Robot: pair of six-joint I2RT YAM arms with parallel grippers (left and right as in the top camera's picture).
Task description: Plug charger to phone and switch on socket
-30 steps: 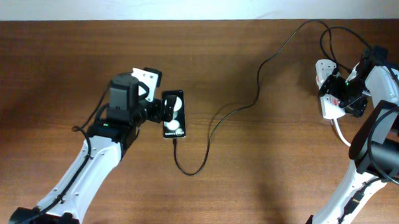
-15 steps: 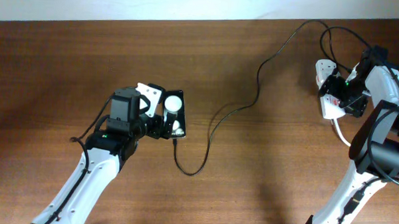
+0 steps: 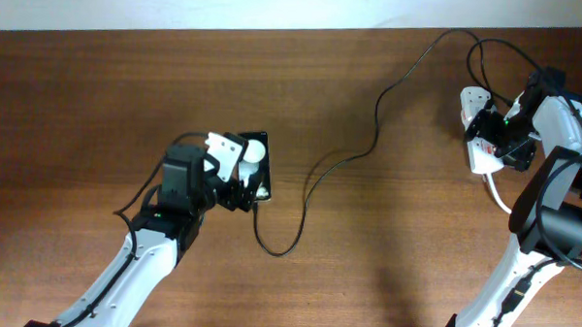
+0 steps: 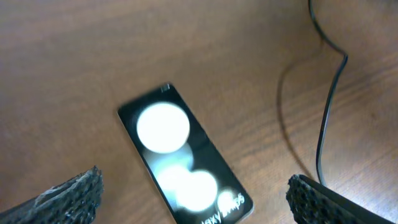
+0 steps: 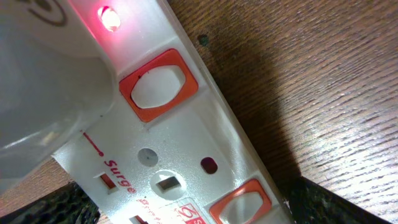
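Observation:
The black phone [image 3: 259,178] lies flat on the table with white shapes on its screen; it also shows in the left wrist view [image 4: 180,158]. My left gripper [image 3: 239,173] hovers over the phone's left side, open and empty [image 4: 199,208]. The thin black charger cable [image 3: 308,188] meets the phone's near end, loops, and runs up to the right; it also shows in the left wrist view [image 4: 323,130]. The white socket strip [image 3: 471,100] lies at the far right. My right gripper [image 3: 493,141] is over it, open, with its fingers either side of the strip [image 5: 193,208]. A red light [image 5: 109,17] glows beside an orange switch [image 5: 158,84].
The strip's thick white cord [image 3: 500,198] trails toward the front right. A second orange switch [image 5: 242,205] sits lower on the strip. A blurred white body [image 5: 37,81] fills the upper left of the right wrist view. The table's far edge meets a white wall [image 3: 180,4].
My left arm has drawn back toward the front and its gripper has shifted lower along the phone's left side. The phone, cable and right arm have not moved.

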